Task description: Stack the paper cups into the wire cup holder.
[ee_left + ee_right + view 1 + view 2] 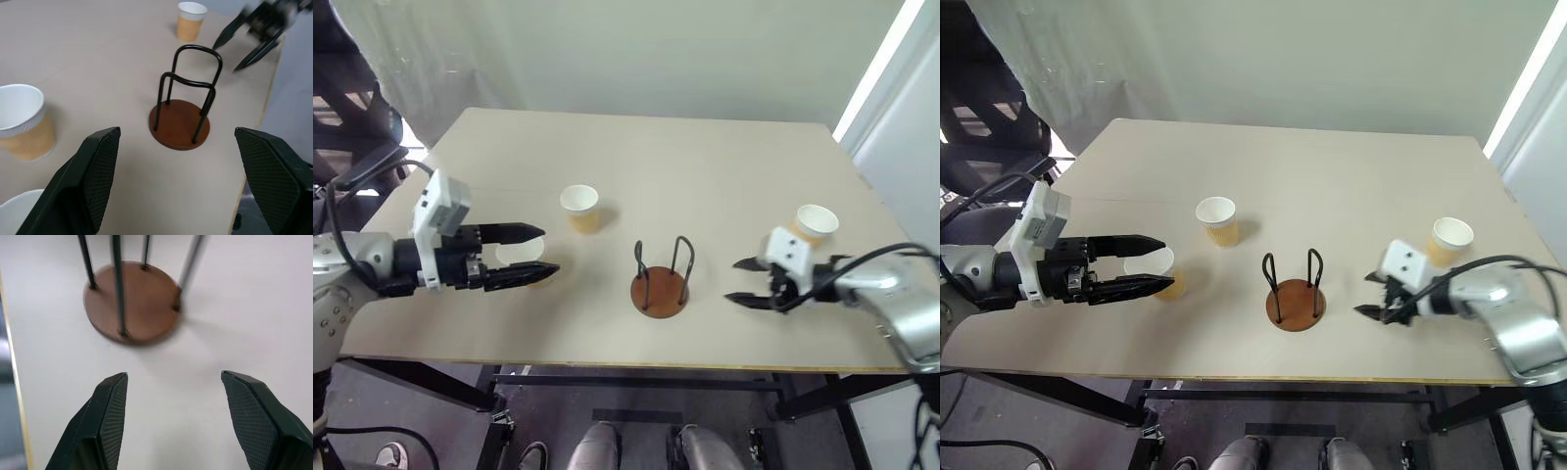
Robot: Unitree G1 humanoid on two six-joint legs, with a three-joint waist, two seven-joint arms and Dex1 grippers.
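While the wire cup holder [660,280] stands empty, open left end effector [530,253] hovers by the near-left-edge paper cup [1157,271]; right end effector [741,282] open, empty.

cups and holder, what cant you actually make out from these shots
- Nearest paper cup: its lower wall is hidden by the left gripper in the eye views; the left wrist view's edge cuts it off.
- Wire cup holder: loop tops cut off in the right wrist view.
- Right gripper: blurred in the left wrist view.
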